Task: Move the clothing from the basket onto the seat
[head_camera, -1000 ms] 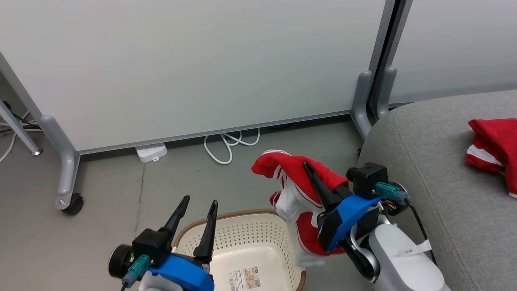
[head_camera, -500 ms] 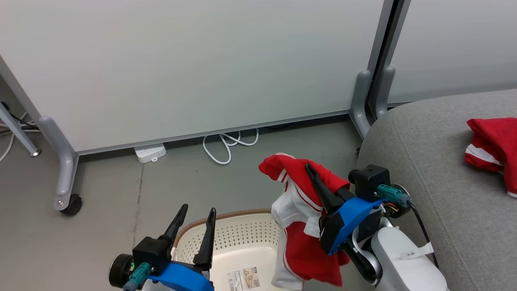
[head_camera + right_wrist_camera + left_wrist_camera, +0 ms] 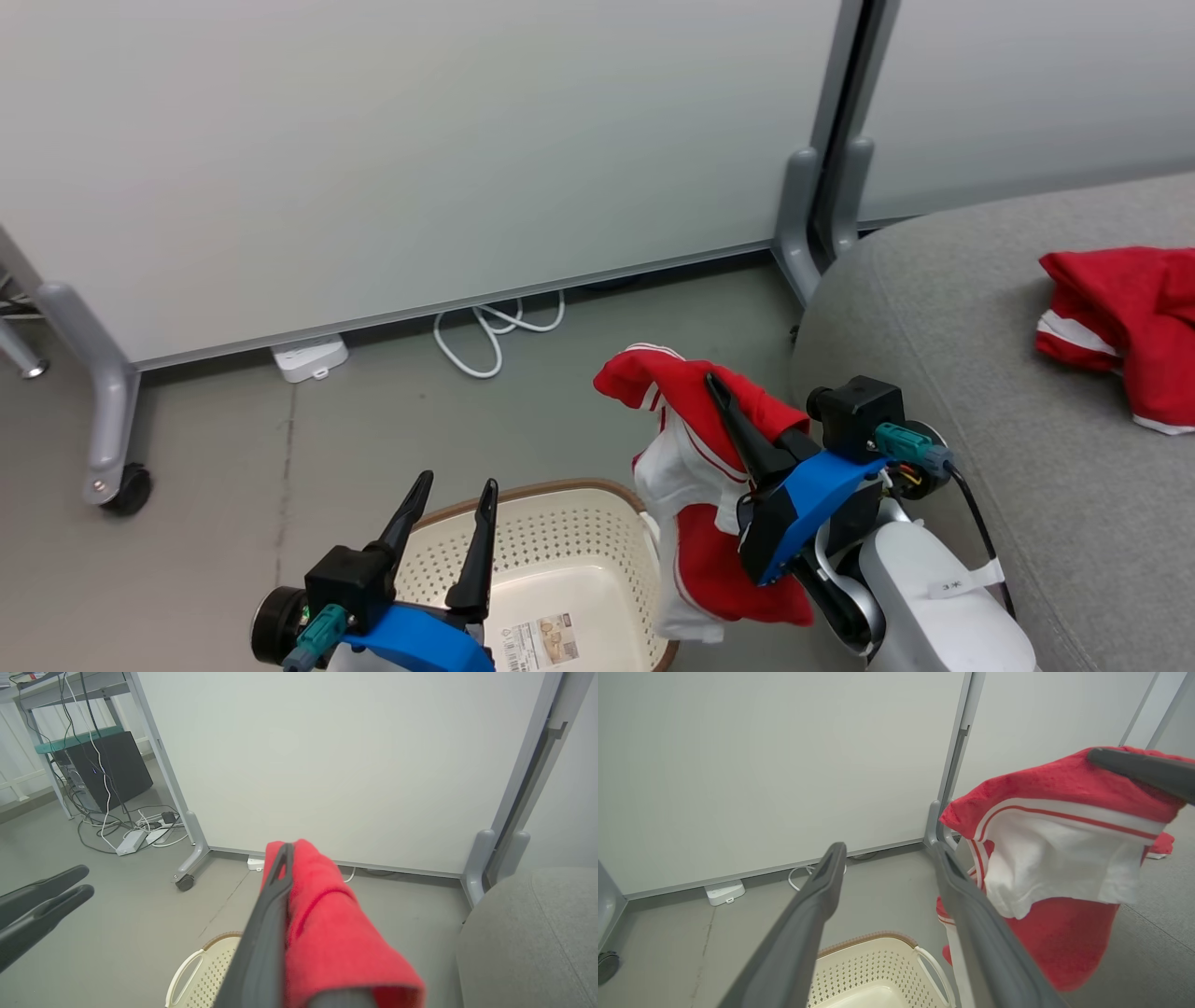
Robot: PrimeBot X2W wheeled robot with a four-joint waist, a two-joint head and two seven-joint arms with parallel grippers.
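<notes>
My right gripper [image 3: 721, 392] is shut on a red garment with white panels [image 3: 695, 485], which hangs in the air beside the basket's right end and left of the grey seat [image 3: 943, 317]. That garment [image 3: 1059, 840] also drapes from the right gripper [image 3: 286, 851] in both wrist views. A second red garment with white trim [image 3: 1116, 327] lies on the seat at the right. The cream perforated basket [image 3: 551, 551] sits on the floor below, with a paper label inside. My left gripper [image 3: 456, 495] stands open over the basket's left rim, holding nothing.
A white partition on castered grey legs [image 3: 103, 429] stands behind. A white power strip [image 3: 308, 357] and a looped white cable [image 3: 495, 327] lie at its foot. In the right wrist view, a desk with a black box and tangled cables [image 3: 107, 774] stands at the far left.
The whole head view has shifted left, so the camera turned right toward the seat. The garment hanging from my right gripper swung and resettled; my left gripper stayed open over the basket.
</notes>
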